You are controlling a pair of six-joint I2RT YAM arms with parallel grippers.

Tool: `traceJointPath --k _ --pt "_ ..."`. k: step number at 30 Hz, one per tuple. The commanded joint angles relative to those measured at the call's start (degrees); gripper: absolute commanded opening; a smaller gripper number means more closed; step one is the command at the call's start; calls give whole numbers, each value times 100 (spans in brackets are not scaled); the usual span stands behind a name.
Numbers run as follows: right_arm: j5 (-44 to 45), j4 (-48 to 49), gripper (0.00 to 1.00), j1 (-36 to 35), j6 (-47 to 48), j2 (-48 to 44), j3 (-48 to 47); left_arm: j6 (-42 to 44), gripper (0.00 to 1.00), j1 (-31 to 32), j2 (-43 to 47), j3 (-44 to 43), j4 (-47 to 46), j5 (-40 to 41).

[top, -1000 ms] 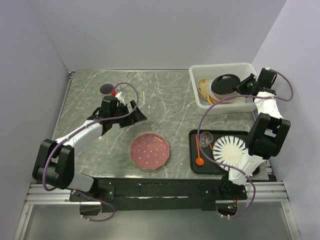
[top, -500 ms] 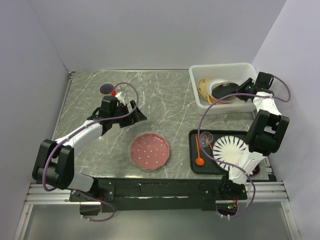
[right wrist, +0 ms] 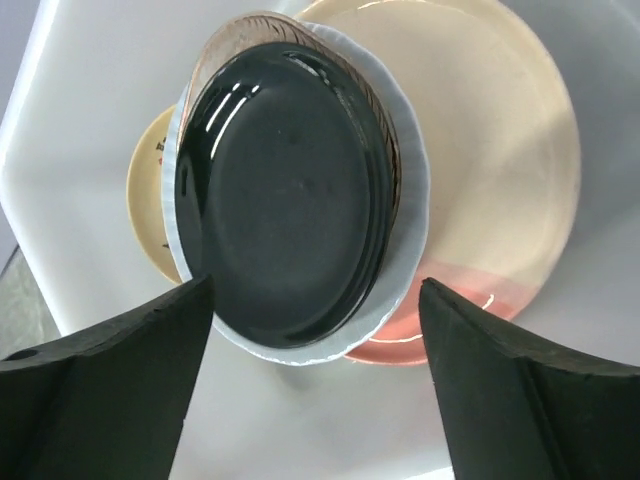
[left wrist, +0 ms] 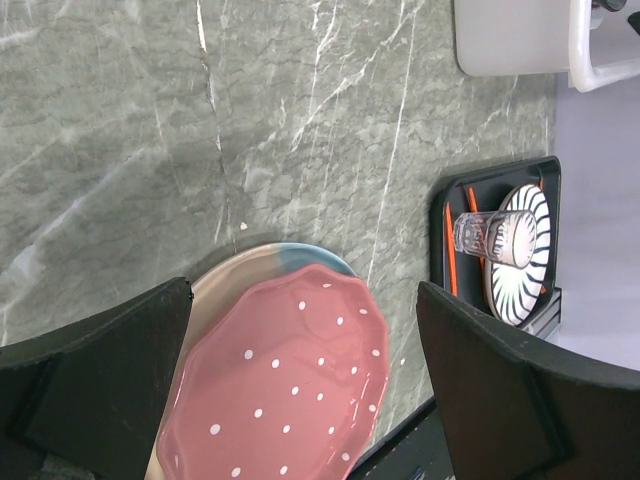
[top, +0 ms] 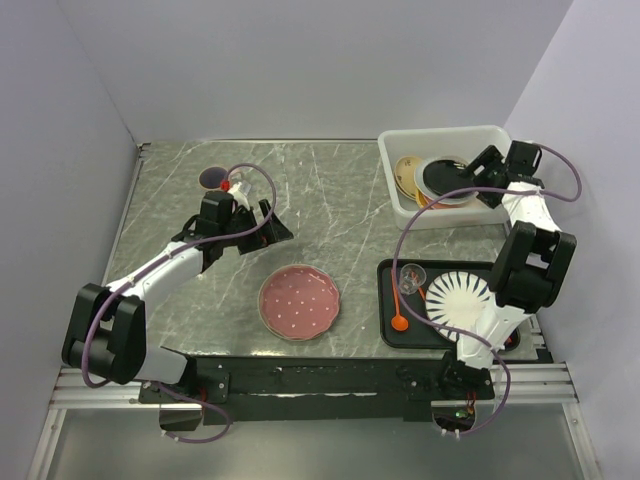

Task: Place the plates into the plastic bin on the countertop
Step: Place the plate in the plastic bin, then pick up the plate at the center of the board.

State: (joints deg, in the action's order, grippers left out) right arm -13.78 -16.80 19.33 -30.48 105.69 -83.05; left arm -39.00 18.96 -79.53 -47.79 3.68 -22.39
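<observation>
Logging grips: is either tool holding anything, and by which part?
Nothing. Right tool open over the black plate in the bin; left tool open above the pink plate.

Bare countertop [top: 340,200] runs unobstructed between the pink dotted plate [top: 299,301] and the plastic bin [top: 440,132]. The black tray [top: 386,300], carrying a glass [top: 409,277] and striped plate [top: 458,300], sits near the bin's front wall. Stacked plates [right wrist: 290,190] cover most of the bin's floor.

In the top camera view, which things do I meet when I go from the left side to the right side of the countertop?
small dark round dish → pink dotted plate → clear glass → white plate with black stripes
</observation>
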Motion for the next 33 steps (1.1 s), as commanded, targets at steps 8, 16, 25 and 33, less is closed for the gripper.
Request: traceJointPath --k 8,16,25,33 --pt "622 467 99 -105 33 -1094 307 156 99 29 69 103 79 86" --pt "473 379 99 -464 51 -1200 289 104 99 20 -37 419 291 60" --pt "412 71 100 -1783 280 -1648 324 -230 99 195 455 1034 765 410" --pt "-422 203 100 -2740 165 -2192 1026 -608 99 503 596 1579 783 631"
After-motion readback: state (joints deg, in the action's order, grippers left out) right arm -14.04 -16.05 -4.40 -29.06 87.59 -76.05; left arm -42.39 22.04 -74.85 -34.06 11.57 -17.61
